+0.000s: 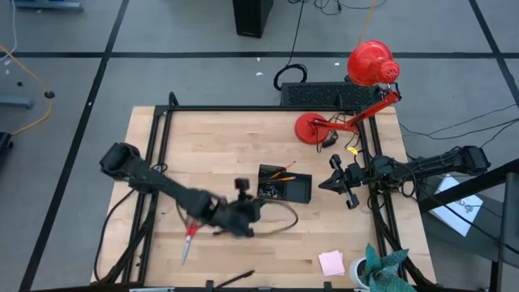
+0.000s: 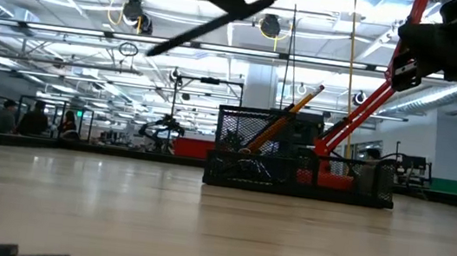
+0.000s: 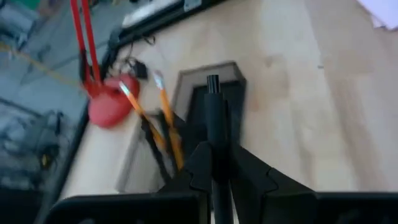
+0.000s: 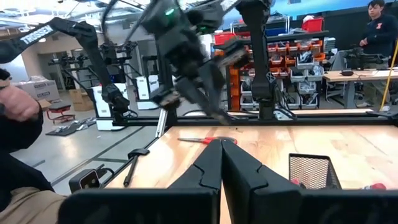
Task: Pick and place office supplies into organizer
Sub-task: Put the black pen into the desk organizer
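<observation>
Carrying a black pen [image 3: 213, 130] pinched lengthwise, the left gripper [image 3: 214, 163] hung above mid-table, the organizer [image 1: 285, 184] just beyond toward the table's right edge, pen tip aimed at it.

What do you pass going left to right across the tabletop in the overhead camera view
Red-handled scissors → left gripper, shut on a black pen → black organizer → pink sticky-note pad → right gripper → potted plant.
</observation>
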`<state>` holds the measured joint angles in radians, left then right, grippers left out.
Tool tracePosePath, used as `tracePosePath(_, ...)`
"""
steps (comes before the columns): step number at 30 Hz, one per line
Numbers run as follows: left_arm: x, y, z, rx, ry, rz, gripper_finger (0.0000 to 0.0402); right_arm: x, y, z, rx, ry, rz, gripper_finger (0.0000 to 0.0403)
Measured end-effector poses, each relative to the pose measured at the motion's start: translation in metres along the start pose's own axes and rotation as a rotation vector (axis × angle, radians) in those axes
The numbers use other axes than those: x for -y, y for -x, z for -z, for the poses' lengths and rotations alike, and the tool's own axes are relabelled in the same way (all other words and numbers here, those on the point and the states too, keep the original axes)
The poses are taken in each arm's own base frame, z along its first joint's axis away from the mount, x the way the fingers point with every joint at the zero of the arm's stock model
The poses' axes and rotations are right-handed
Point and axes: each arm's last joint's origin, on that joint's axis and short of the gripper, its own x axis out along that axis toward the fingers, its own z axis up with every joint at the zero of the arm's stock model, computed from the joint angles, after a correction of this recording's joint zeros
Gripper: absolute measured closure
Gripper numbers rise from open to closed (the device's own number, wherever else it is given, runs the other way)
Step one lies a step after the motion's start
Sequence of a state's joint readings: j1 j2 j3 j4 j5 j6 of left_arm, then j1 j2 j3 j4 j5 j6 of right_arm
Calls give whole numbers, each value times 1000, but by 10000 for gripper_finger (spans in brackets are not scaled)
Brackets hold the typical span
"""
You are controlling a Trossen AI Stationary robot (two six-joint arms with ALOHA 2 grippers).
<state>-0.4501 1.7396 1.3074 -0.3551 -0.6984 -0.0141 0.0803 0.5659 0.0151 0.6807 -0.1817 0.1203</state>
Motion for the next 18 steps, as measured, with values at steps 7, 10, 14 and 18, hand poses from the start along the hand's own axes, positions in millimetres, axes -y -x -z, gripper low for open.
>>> tracePosePath(7,-56,-11,-32,285,-76,175,366,0,0,1,-7,-1,-1,403)
tracePosePath(10,-82,-28,-29,299,-77,201,365,0,0,1,-8,-1,-1,403)
tracePosePath(14,-112,-46,-25,397,-29,296,371,0,0,1,-8,-1,-1,403)
tracePosePath(18,-126,-65,-2,486,-7,358,387,0,0,1,-9,-1,-1,403)
